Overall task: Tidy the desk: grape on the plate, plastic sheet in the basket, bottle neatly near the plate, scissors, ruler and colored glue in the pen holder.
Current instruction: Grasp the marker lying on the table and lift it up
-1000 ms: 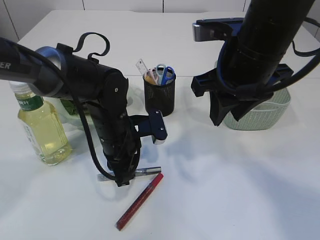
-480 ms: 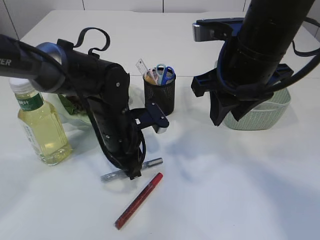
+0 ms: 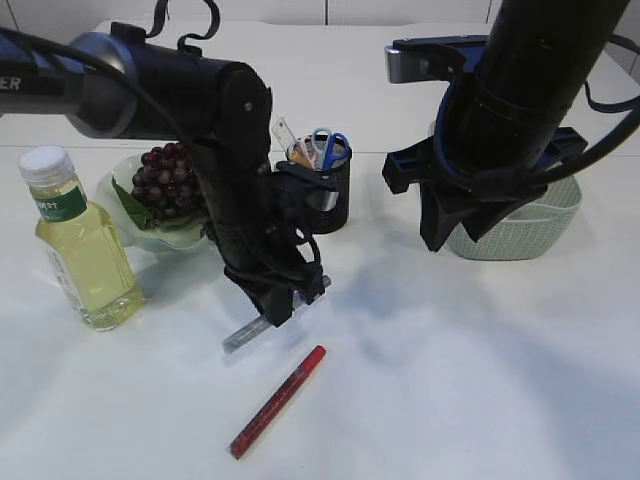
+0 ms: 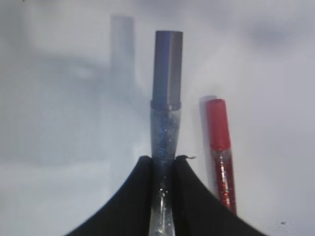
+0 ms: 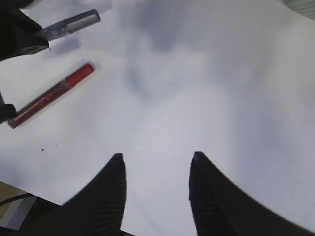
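My left gripper (image 3: 280, 312) is shut on a silver-blue glitter glue pen (image 3: 243, 336), which hangs tilted above the table just in front of the black mesh pen holder (image 3: 320, 205). In the left wrist view the fingers (image 4: 142, 196) pinch the pen's clear body (image 4: 166, 103). A red glue pen (image 3: 278, 402) lies on the table below it. Scissors (image 3: 331, 145) and a ruler (image 3: 284, 132) stand in the holder. The grape bunch (image 3: 163, 180) rests on the green plate (image 3: 118, 192), and the bottle (image 3: 84, 255) stands to its left. My right gripper (image 5: 156, 164) is open and empty. The plastic sheet is out of view.
The pale green basket (image 3: 530, 225) stands at the right, partly behind the right arm (image 3: 510, 120). In the right wrist view the red glue pen (image 5: 51, 100) and the held silver pen (image 5: 74, 23) show at the upper left over bare white table (image 5: 206, 88).
My left gripper has lifted the silver glue pen off the table and carried it up and right toward the pen holder, uncovering the grapes. The right arm has not moved.
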